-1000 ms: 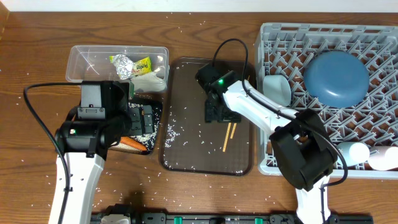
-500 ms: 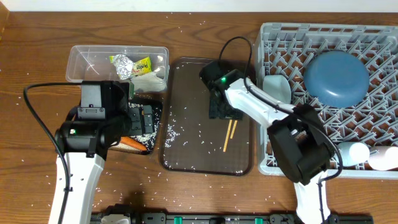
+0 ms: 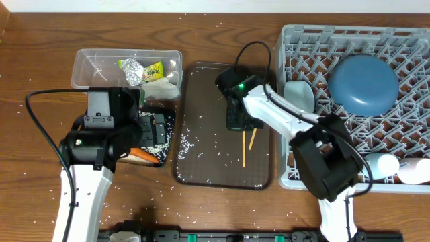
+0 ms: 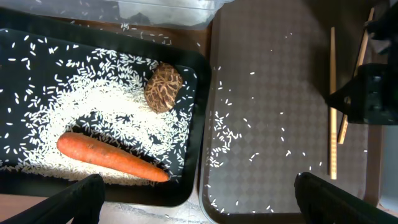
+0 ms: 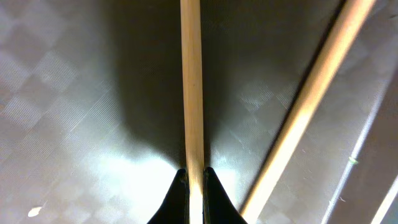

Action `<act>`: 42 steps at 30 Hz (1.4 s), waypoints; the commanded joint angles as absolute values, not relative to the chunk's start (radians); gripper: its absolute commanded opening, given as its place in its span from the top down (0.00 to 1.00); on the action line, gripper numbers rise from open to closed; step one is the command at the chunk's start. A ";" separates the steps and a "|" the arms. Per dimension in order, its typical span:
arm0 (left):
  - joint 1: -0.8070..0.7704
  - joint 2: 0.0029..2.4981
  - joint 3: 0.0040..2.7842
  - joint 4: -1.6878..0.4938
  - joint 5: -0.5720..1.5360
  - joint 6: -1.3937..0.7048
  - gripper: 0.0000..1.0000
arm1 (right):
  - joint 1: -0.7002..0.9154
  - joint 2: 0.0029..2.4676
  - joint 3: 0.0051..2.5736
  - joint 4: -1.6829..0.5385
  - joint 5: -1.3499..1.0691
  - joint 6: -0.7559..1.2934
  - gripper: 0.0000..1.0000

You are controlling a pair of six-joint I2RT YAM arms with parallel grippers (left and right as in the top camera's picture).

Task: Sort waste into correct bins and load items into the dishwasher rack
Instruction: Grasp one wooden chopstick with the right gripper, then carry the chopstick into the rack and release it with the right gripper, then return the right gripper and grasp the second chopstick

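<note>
Surface: a wooden desk (image 3: 40, 60) is sprinkled with rice grains (image 3: 183, 141), with a brown serving tray (image 3: 201, 87) at its middle.
Held chopstick (image 3: 243, 149): laid flat on the serving tray, its long axis running straight from the far edge to the near edge, its middle at the right end effector (image 5: 194, 180).
Second chopstick (image 3: 252, 139): just beside it, slanted, far end leaning toward the rack (image 3: 403, 40).
Right end effector: pressed together, pinching the held chopstick.
Change: a second ago both chopsticks were slanted and nearly parallel; one is now turned straight.
Left end effector (image 4: 199, 202): spread wide above the black tray (image 4: 12, 37).
Clear tub (image 3: 87, 64): wrapper (image 3: 153, 70) and tissue (image 3: 164, 85) inside.
Black tray: carrot (image 4: 112, 157), brown lump (image 4: 163, 87), more rice grains.
Rack: large blue bowl (image 3: 363, 83) upside down, small light-blue bowl (image 3: 299, 96).
</note>
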State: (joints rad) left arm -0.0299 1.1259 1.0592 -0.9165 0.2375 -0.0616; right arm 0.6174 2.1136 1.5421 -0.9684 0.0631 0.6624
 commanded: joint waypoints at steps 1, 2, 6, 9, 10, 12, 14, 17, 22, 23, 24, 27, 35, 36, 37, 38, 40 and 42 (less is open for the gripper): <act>-0.031 1.130 1.063 -0.919 0.247 -0.049 0.02 | 0.612 1.959 1.545 -0.974 0.071 0.600 0.99; -0.031 1.130 1.063 -0.919 0.247 -0.049 0.02 | 0.608 1.917 1.545 -0.976 0.071 0.584 0.99; -0.031 1.130 1.063 -0.919 0.247 -0.049 0.02 | 0.584 1.768 1.545 -0.991 0.095 0.508 0.99; -0.031 1.130 1.063 -0.919 0.246 -0.049 0.02 | 0.546 1.685 1.545 -1.019 0.176 0.499 0.99; -0.031 1.130 1.063 -0.919 0.247 -0.049 0.02 | 0.525 1.660 1.545 -1.028 0.192 0.494 0.99; -0.031 1.130 1.063 -0.919 0.246 -0.049 0.02 | 0.479 1.627 1.545 -1.036 0.192 0.428 0.99; -0.031 1.130 1.063 -0.919 0.247 -0.049 0.02 | 0.426 1.607 1.545 -1.054 0.213 0.365 0.99; -0.031 1.130 1.063 -0.919 0.247 -0.049 0.02 | 0.332 1.604 1.544 -1.080 0.237 0.274 0.99; -0.031 1.130 1.063 -0.919 0.247 -0.049 0.02 | 0.172 1.639 1.542 -1.124 0.236 0.175 0.99; -0.031 1.130 1.063 -0.919 0.246 -0.049 0.02 | 0.143 1.653 1.542 -1.130 0.236 0.175 0.99; -0.031 1.130 1.063 -0.919 0.246 -0.049 0.02 | 0.121 1.666 1.542 -1.131 0.233 0.175 0.99; -0.031 1.130 1.063 -0.919 0.247 -0.049 0.02 | 0.075 1.720 1.542 -1.127 0.208 0.173 0.99; -0.031 1.130 1.063 -0.919 0.246 -0.049 0.02 | 0.067 1.876 1.542 -1.093 0.260 0.046 0.99; -0.031 1.130 1.063 -0.919 0.247 -0.049 0.02 | 0.067 1.878 1.542 -1.098 0.262 0.074 0.94; -0.031 1.130 1.063 -0.919 0.246 -0.049 0.02 | 0.067 1.874 1.544 -1.104 0.245 0.094 0.77; -0.031 1.130 1.063 -0.919 0.246 -0.049 0.02 | 0.069 1.866 1.546 -1.109 0.233 0.096 0.67; -0.031 1.130 1.063 -0.919 0.246 -0.049 0.02 | 0.078 1.834 1.551 -1.115 0.214 0.108 0.59; -0.031 1.130 1.063 -0.919 0.246 -0.049 0.02 | 0.095 1.781 1.552 -1.114 0.177 0.124 0.56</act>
State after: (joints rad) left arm -0.0299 1.1259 1.0592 -0.9165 0.2375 -0.0616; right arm 0.0704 1.8671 1.5417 -1.1122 0.2134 0.1013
